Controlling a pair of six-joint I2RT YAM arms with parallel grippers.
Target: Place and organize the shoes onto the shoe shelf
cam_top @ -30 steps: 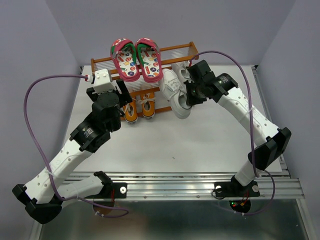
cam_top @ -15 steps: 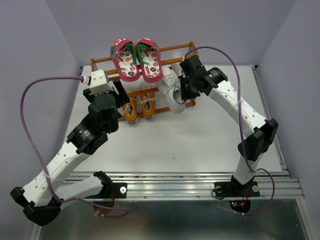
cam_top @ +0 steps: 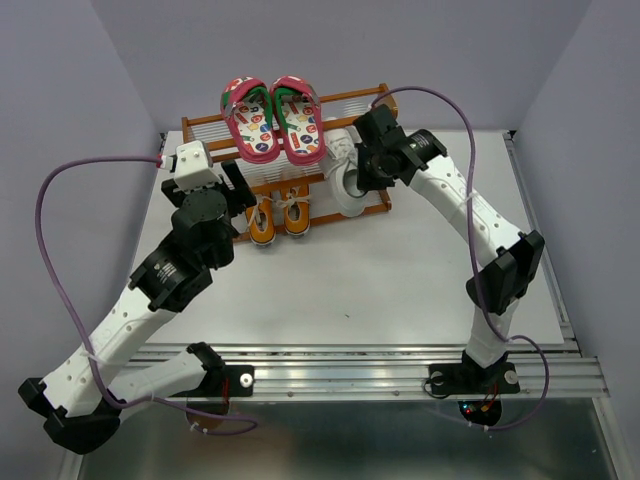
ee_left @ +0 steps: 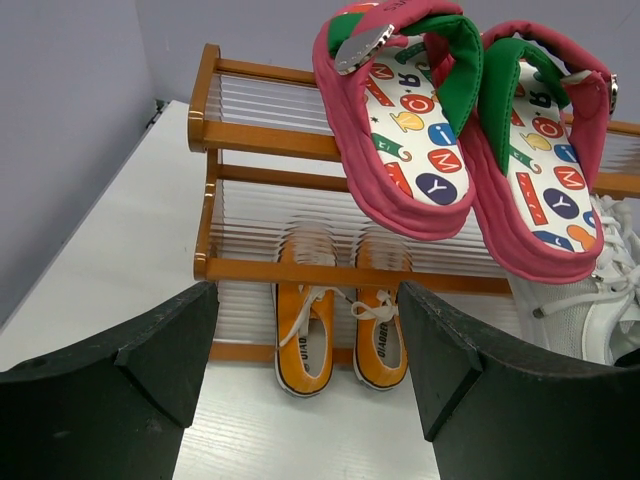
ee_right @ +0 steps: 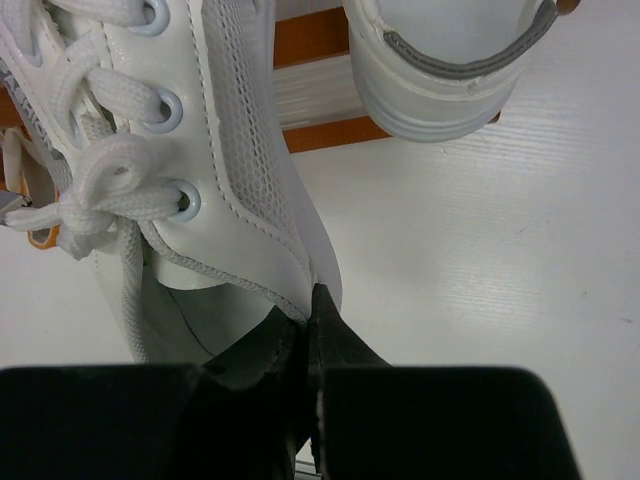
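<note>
A white table (cam_top: 400, 280) stands between pale lilac walls (cam_top: 60, 80), with two robot arms bolted at its near edge.

From above, the shoe shelf (cam_top: 200, 128) sits at the far side. The pink pair (cam_top: 273, 118) lies on its top tier and the orange pair (cam_top: 278, 218) on the lower tier. The right gripper (cam_top: 372, 165) is at the shelf's right end, with a white sneaker (cam_top: 350, 188) just below it. The left gripper (cam_top: 243, 188) hovers by the orange pair.

In the left wrist view, the left fingers stand wide apart and hold nothing, facing the shelf front.

In the right wrist view, the right fingers are pinched shut on the side edge of the white sneaker's opening. Just beside it, a second white sneaker (ee_right: 440, 70) rests on the middle tier, heel over the front rail.

Five shoes look placed. The sixth is not yet released, and whether it rests on the rods cannot be told. What seems left is setting it down beside its partner.
</note>
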